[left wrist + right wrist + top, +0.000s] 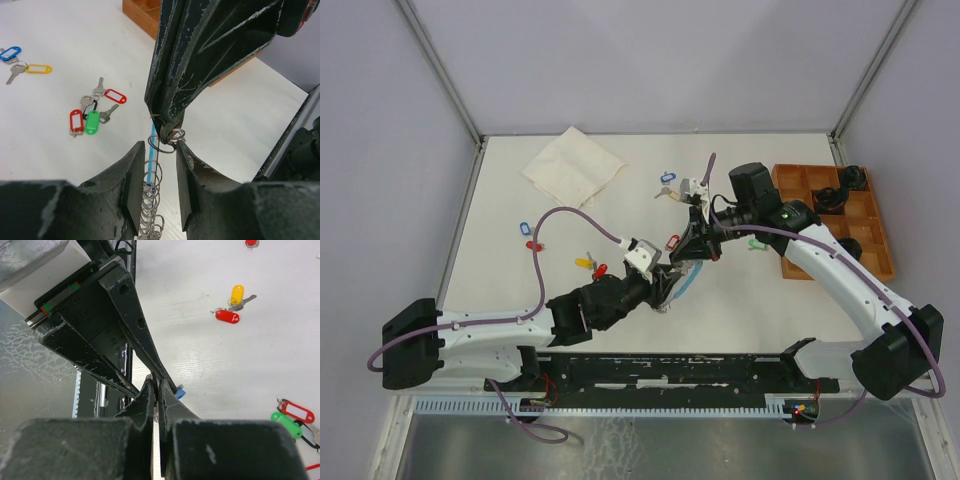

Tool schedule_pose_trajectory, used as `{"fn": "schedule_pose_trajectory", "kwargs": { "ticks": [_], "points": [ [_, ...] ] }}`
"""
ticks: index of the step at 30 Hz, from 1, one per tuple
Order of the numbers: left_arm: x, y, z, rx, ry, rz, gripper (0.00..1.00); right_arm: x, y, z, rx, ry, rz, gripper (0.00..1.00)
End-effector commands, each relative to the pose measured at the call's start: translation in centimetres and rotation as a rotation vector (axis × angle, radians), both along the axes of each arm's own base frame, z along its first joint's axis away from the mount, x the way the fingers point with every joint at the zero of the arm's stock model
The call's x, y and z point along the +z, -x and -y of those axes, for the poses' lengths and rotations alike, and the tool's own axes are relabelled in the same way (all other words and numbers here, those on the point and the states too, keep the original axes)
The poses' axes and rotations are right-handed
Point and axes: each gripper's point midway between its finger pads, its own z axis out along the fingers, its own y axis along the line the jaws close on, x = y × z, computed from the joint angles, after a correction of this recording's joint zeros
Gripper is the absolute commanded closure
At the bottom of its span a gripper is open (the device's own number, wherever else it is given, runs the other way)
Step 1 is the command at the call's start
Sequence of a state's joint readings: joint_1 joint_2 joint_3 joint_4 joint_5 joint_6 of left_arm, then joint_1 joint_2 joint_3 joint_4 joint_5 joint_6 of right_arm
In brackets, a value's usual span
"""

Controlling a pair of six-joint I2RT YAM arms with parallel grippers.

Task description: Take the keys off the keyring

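Two arms reach over the table [500, 215], each ending in one pincer: the left pincer [665, 284] and the right pincer [697, 243]. One keyring [150, 210] runs between them. In the left wrist view, the loose keys on the table carry two red tags [115, 95], one green tag [92, 123], one blue tag [10, 52] and one yellow tag [39, 68]. The top view shows one folded cloth [573, 165] and one wooden tray [876, 245].
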State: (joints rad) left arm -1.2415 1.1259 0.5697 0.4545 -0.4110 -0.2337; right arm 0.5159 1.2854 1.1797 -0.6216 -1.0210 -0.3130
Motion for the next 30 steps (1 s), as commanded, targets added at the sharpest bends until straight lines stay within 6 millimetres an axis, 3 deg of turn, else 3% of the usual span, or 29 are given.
{"fn": "schedule_pose_trajectory", "kwargs": {
  "ticks": [1,15,30],
  "points": [
    [1.7,-0.6,0.0,0.046,0.035,0.000,0.63,1.8,-0.6,0.0,-0.034,-0.034,0.056,0.99],
    [1.0,-0.9,-0.9,0.084,-0.006,-0.016,0.65,1.7,-1.0,0.0,-0.062,-0.024,0.059,0.99],
    [2.1,-0.1,0.2,0.009,0.011,0.040,0.61,1.6,-1.0,0.0,-0.059,-0.026,0.054,0.99]
  ]
}}
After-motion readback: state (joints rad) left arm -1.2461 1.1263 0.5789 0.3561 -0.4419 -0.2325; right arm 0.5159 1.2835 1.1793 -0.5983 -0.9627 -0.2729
